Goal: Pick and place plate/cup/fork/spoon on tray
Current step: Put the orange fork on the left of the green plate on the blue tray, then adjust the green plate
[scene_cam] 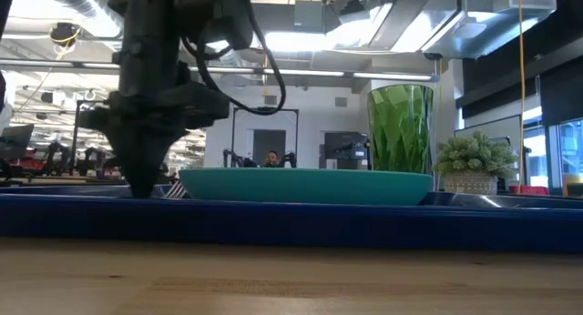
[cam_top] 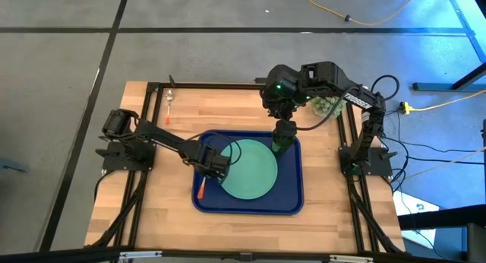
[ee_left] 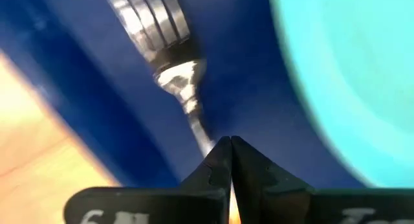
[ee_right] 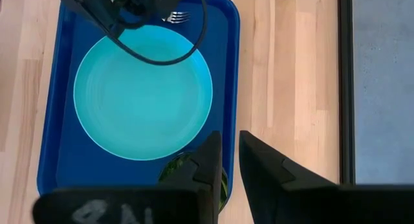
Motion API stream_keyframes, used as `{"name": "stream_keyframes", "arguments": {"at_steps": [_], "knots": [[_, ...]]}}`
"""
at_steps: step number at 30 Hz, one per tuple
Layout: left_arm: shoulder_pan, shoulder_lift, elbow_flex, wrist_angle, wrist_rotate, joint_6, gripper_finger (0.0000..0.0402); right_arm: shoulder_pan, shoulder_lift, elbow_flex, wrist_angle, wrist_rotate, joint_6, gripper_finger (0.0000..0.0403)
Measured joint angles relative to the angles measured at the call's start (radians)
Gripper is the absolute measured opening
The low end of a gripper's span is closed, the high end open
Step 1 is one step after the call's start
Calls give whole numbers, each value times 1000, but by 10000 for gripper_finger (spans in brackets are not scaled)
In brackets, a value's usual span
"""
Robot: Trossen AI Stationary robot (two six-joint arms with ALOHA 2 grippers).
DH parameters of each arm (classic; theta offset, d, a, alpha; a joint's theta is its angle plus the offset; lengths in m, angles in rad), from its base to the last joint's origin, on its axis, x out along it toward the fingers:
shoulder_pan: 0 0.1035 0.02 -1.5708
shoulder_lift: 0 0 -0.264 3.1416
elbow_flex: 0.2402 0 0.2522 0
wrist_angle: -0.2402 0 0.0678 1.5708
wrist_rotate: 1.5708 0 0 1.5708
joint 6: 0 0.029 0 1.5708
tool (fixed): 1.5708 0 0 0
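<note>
The dark-blue tray (cam_top: 292, 188) lies mid-table with the mint-green plate (cam_top: 254, 172) flat in it. My left gripper (cam_top: 216, 163) is down in the tray's left part beside the plate, shut on the fork (ee_left: 162, 36). The fork's orange handle (cam_top: 201, 190) points toward the near edge. The dark-green cup (scene_cam: 401, 133) stands upright in the tray's far right part. My right gripper (ee_right: 231, 153) hovers above the cup (ee_right: 173, 169), open by a narrow gap and touching nothing. The spoon (cam_top: 168, 107) lies on the table at the far left. My left gripper pinches the fork's slim metal neck (ee_left: 204, 136), just behind the tines, between its two fingers. The fingers come from above, pointing down, and lie across the fork. The fork is low over the tray floor beside the plate; whether it rests there I cannot tell.
A spiky pale-green plant (cam_top: 326, 105) in a pot stands at the table's far right, close behind my right arm. Bare wood lies left of, right of and in front of the tray. Black frame rails (cam_top: 144, 179) run along the table's sides.
</note>
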Motion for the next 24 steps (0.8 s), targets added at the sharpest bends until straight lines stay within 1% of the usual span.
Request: {"name": "stream_keyframes", "arguments": {"at_steps": [5,11,16,19,24], "knots": [[0,30,0,-3,6,7,0,0,0,0,0,0,0,57],[2,28,0,-6,-13,0,0,0,0,0,0,0,2,57],[5,28,0,-4,-6,0,0,0,0,0,0,0,-1,57],[5,-10,0,-6,-17,0,0,0,0,0,0,0,-3,57],[6,-130,8,-36,-101,0,0,4,-21,0,0,2,-32,57]]}}
